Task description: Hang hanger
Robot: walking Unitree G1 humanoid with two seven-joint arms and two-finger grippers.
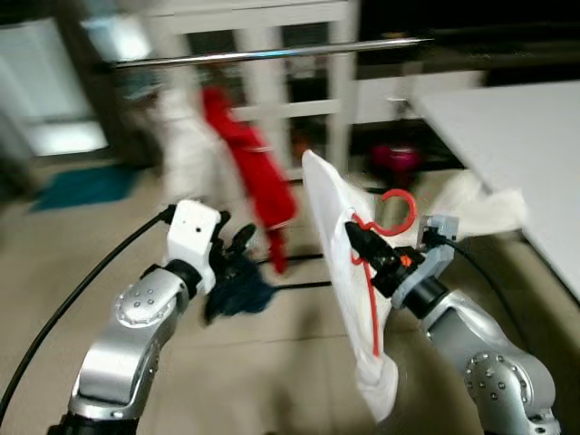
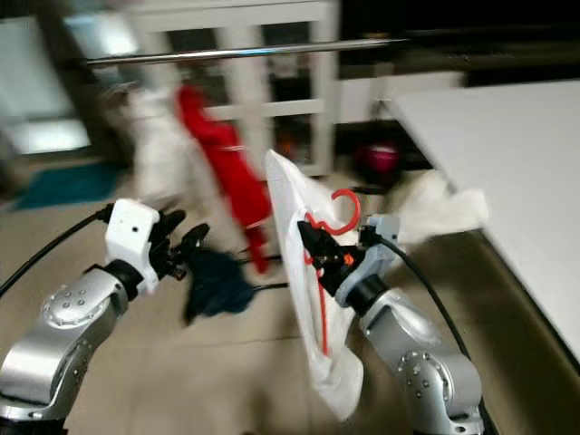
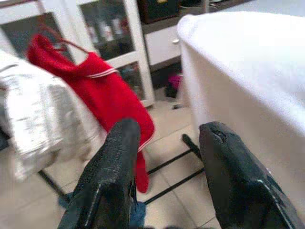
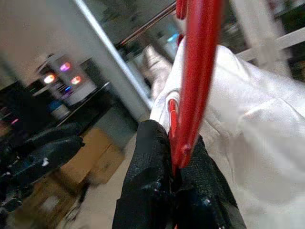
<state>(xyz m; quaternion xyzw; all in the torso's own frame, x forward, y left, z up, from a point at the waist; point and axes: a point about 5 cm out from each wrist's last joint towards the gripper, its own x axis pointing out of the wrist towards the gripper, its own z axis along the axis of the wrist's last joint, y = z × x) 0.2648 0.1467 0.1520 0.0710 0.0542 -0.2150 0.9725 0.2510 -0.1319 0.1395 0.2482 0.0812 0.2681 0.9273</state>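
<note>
Two silver robot arms reach forward from the bottom of the head views, which are blurred by motion. The right gripper is nearest the middle, its black fingers clenched on the stem of a red hanger. A white garment is draped on that hanger and hangs down past the gripper, covering most of the hanger's lower part (only the curved hook and one thin red line down the cloth show). The hook rises just above the fingers, well below the rail.

The left gripper is held out at a similar height, to the left of the garment and apart from it. Its fingers are spread and hold nothing.

Ahead, a metal clothes rail runs across the top of the scene. A red garment hangs from it, and beside that, farther left, a white towel-like cloth; both lie between the left gripper and the rail. A dark blue cloth lies on the tiled floor beneath them, next to the thin black bars of the rack's base. Behind the rail stands a white cabinet with glass doors; bottles and other items stand on its shelves. A white table fills the right side, cut off by the frame edge, with a crumpled white cloth at its near corner.
</note>
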